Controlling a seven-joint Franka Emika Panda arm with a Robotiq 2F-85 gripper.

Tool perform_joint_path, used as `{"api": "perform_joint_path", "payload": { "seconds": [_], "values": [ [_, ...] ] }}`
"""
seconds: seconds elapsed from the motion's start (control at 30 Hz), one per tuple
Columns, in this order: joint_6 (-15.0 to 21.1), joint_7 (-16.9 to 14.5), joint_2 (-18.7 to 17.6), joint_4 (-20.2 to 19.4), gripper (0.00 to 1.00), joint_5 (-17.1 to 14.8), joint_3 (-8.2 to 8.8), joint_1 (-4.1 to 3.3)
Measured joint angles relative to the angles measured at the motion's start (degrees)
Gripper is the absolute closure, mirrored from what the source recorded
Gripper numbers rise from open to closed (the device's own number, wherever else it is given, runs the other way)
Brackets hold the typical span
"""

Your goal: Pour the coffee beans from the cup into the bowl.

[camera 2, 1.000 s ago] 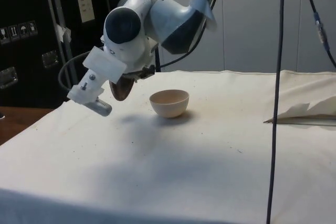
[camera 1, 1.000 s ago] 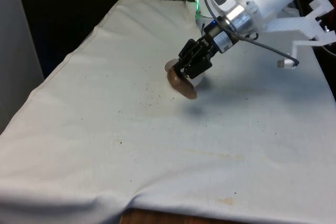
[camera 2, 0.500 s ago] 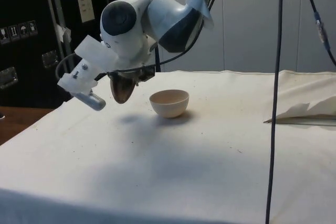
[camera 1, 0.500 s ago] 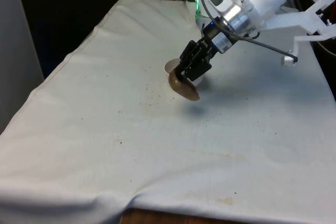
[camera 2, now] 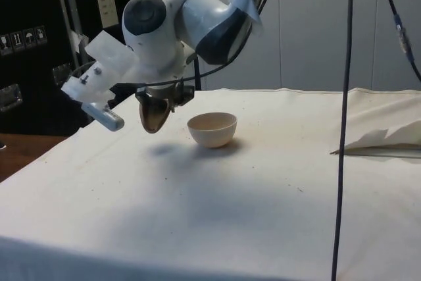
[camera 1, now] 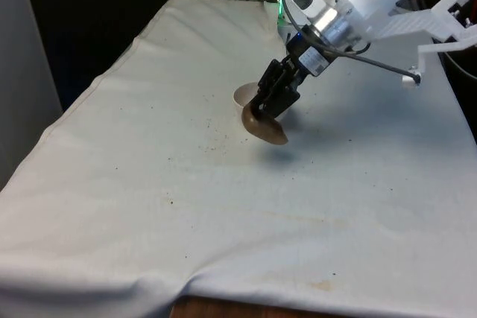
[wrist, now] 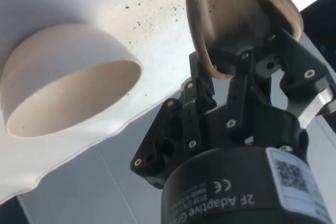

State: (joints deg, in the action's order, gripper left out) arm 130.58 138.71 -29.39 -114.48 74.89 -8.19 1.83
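So over the last second the wrist has rolled further round and the brown cup has swung round so its mouth faces sideways, towards the side camera, while sliding a bit closer to the bowl. The end effector is clamped on the cup's rim, one finger inside and one outside going by the wrist view. Thing is, the cup hangs in the air just beside the bowl, not over it: in the side view there's a clear gap between the two. The wrist view looks right into both and I can't spot any beans in the cup or in the cream bowl, so my guess is either the pour's basically done or there was nothing to tip out. The bowl sits upright on the desk, well towards the robot's end. Around it there's just dark specks scattered on the white cloth, a folded bit of cloth well off to the side, and a black cable hanging near the side camera. Nothing blocks the way between cup and bowl.
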Motion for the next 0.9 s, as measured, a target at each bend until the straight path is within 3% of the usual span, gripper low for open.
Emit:
{"api": "perform_joint_path", "payload": {
  "seconds": [0.9],
  "values": [
    [2.8, -6.9, 0.2, 2.5, 0.96, -11.1, 0.97, 0.4]
  ]
}}
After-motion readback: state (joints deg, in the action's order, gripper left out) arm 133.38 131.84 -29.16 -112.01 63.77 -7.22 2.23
